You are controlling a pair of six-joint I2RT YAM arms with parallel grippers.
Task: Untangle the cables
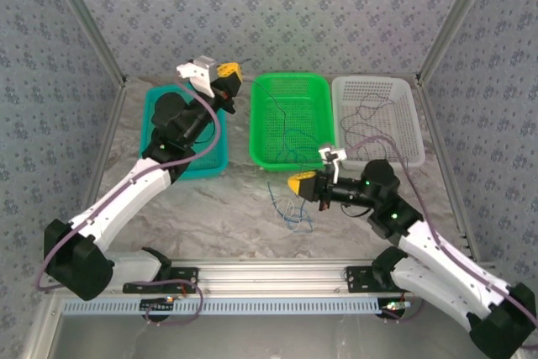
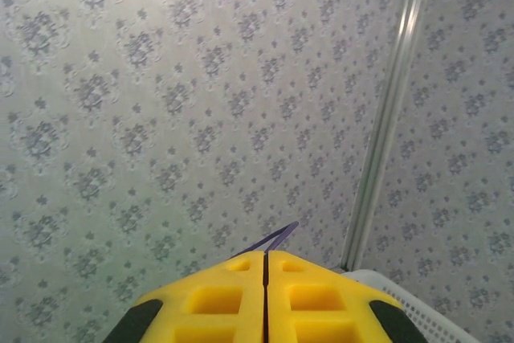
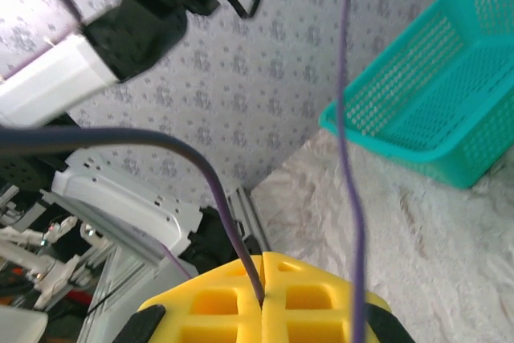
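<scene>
The left gripper (image 2: 265,256), raised high, pinches a thin bluish wire (image 2: 273,239), probably to draw it out. The right gripper (image 3: 263,263), also raised, clamps what seems a dark wire (image 3: 229,226) as an anchor. The remaining cables (image 1: 290,210) lie on the table (image 1: 210,203) before the green basket (image 1: 255,124).

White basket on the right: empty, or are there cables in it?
Not empty: thin dark cables lie looped across the floor of the white basket in the top view.
</scene>
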